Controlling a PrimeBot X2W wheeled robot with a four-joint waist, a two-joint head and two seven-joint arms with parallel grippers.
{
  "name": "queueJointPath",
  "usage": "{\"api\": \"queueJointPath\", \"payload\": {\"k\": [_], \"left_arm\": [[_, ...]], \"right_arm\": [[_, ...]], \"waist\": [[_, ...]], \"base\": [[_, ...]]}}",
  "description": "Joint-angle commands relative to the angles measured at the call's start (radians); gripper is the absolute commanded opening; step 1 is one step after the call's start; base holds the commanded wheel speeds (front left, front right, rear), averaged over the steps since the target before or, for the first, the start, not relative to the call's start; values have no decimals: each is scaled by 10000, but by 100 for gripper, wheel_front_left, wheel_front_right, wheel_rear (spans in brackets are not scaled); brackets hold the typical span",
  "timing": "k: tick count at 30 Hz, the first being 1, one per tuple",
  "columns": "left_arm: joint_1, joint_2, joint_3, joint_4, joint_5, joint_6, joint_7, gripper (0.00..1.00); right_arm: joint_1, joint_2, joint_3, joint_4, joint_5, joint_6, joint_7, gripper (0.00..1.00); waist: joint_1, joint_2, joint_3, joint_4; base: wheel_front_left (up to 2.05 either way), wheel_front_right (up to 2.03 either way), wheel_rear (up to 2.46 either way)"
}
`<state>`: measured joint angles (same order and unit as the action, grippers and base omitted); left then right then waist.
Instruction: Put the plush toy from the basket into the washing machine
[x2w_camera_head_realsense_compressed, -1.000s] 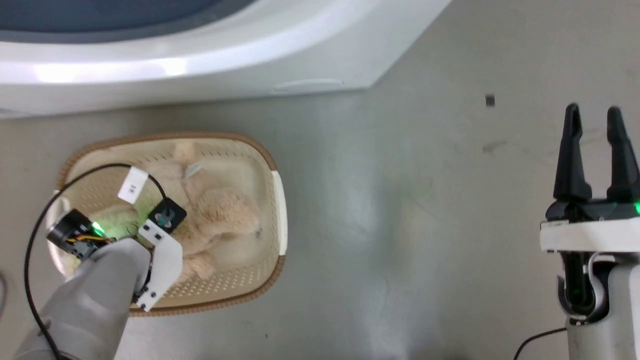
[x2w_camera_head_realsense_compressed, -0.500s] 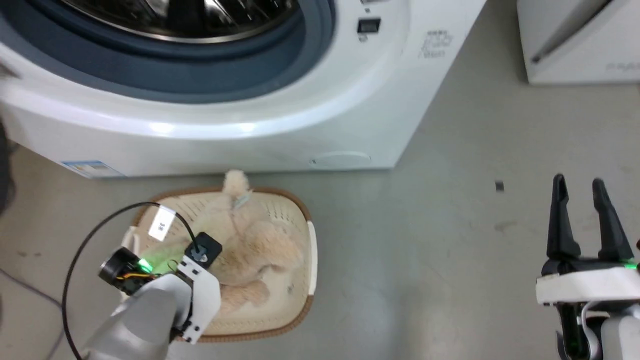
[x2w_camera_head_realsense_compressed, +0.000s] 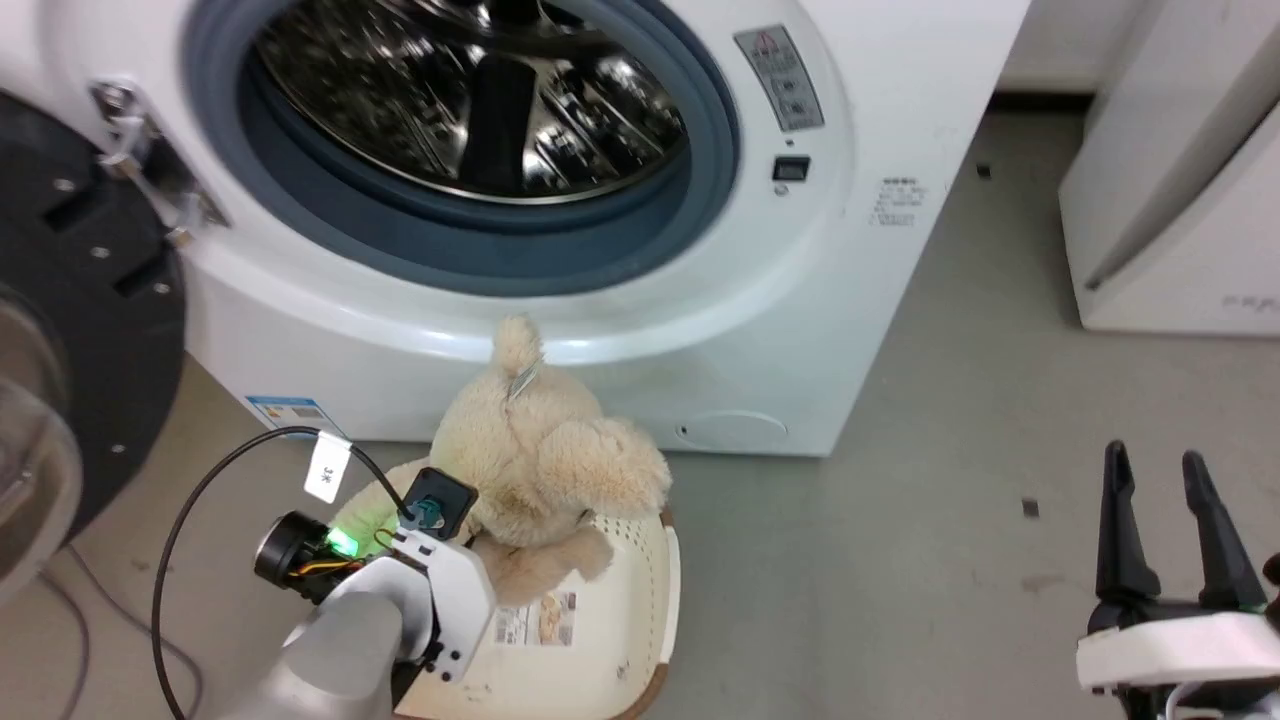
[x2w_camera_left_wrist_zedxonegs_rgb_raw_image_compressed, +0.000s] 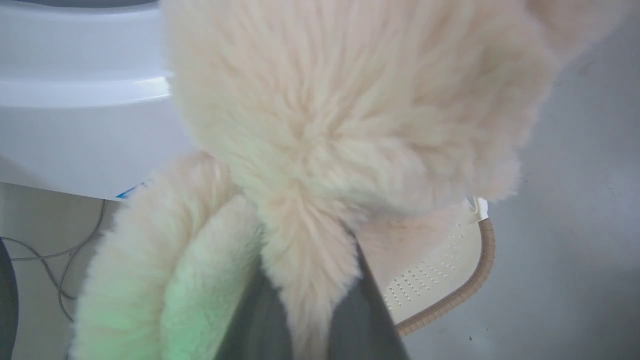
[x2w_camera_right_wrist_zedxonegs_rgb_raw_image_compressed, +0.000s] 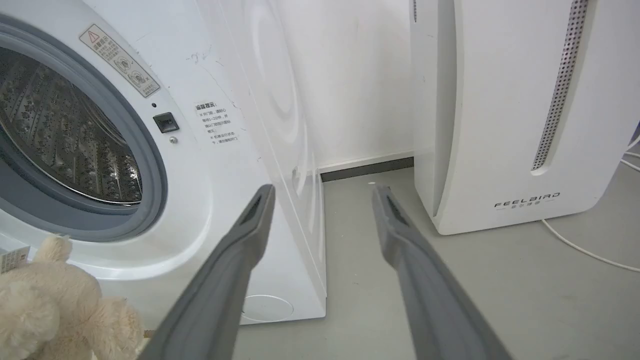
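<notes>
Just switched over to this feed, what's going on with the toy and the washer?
The left gripper is shut on the plush toy and holds it above the basket, right in front of the washing machine. The door stands open at the left, exposing the steel drum. The toy is not yet inside. The right gripper is open and empty, over the floor.

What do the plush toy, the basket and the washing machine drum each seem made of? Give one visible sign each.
The plush toy: probably synthetic fur, matte cream; long fluffy fibres.
The basket: likely moulded plastic, smooth cream; rows of small holes, brown woven-look rim.
The washing machine drum: apparently polished steel; bright reflections, embossed perforated surface.
</notes>
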<state>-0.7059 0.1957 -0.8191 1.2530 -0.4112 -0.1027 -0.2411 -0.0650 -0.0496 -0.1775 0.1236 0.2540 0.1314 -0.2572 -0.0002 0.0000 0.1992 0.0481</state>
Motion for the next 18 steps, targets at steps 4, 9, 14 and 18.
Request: {"api": "queueJointPath", "payload": {"k": [4, 9, 14, 18], "left_arm": [[234, -97, 444, -634, -332, 424, -192, 0], [518, 165, 1114, -2347, -354, 1126, -202, 0], [671, 418, 1858, -3718, -216, 1619, -204, 0], [410, 564, 2504, -4309, -155, 1792, -205, 0]], "right_arm": [[370, -6, 47, 18, -102, -7, -45, 100], [437, -6, 80, -20, -127, -7, -46, 100], [337, -6, 164, -86, -148, -7, -46, 100], [109, -6, 204, -159, -149, -7, -46, 100]], "waist": [[2, 0, -536, 285], [2, 0, -612, 346], [2, 0, -396, 263], [2, 0, 35, 60]], "base": [[0, 0, 0], [0, 0, 0], [0, 0, 0], [0, 0, 0]]}}
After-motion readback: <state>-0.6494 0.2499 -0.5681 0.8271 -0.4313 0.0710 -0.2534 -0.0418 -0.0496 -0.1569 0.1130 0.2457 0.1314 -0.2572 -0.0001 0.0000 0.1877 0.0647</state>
